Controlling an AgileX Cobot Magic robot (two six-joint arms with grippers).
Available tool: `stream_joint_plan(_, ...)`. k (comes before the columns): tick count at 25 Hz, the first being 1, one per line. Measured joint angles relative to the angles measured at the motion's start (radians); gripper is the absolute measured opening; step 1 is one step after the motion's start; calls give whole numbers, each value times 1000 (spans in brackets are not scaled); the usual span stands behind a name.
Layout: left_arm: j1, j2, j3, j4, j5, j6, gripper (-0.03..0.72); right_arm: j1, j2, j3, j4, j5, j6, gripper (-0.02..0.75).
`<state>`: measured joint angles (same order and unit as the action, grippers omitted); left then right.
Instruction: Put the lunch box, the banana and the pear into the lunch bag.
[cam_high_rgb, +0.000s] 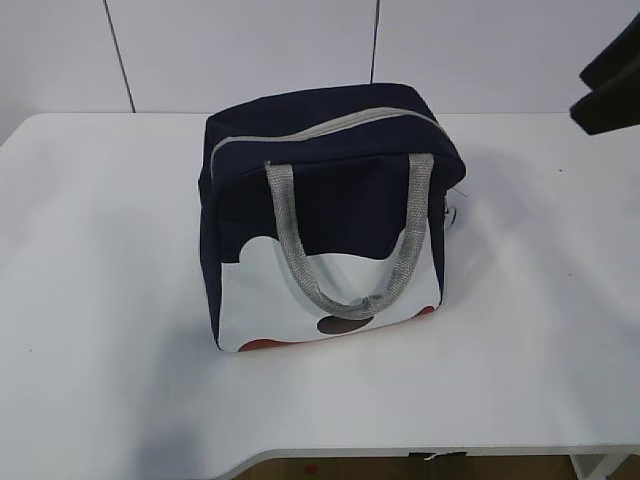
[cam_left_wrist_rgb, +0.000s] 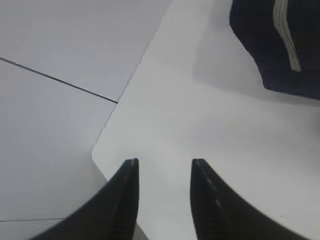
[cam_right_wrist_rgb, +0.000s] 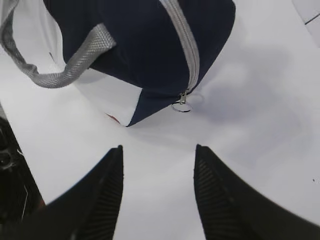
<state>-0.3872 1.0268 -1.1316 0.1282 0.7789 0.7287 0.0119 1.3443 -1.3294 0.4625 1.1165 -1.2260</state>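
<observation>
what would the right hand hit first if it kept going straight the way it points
Probably the metal ring pull at the end of the boxy navy fabric lunch bag; the open right hand points toward it, though depth is unclear.

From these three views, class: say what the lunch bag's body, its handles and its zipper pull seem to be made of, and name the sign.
The lunch bag body looks like matte navy woven fabric: it creases softly. Its handles look like grey webbing, with a visible ribbed weave. The zipper pull seems to be metal: a thin, shiny ring.
</observation>
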Motion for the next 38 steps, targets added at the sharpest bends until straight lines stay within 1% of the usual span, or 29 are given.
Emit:
stream_joint_plan(4,0,-55,0,-9,30,-117,263,0,-72,0,0,3,80,377)
stream_joint_plan(6,0,-69,0,-34,48,-165,274,0,-111,0,0,-20,188,377)
stream_joint_plan(8,0,-77,0,-61,55,-217,313,0,-146,0,0,-57,333,377)
stream_joint_plan(12,0,-77,0,-90,96,-314,419,0,-214,0,0,-67,511,377)
stream_joint_plan(15,0,-77,0,-107,149,-348,447,0,-262,0,-16,-69,604,377)
stream_joint_plan(19,0,-74,0,-128,218,-373,454,0,-329,0,-129,-83,707,382)
stream_joint_plan(24,0,-74,0,-170,276,-384,456,0,-411,0,-317,-74,823,464)
stream_joint_plan(26,0,-74,0,-188,282,-393,456,0,-451,2,-369,-65,871,489)
stream_joint_plan(29,0,-74,0,-230,288,-402,456,0,-514,33,-420,-61,913,502)
stream_joint_plan(33,0,-77,10,-281,293,-405,456,0,-603,134,-504,-57,994,504)
stream_joint_plan(38,0,-146,127,-307,279,-405,456,0,-717,298,-530,-55,1067,505)
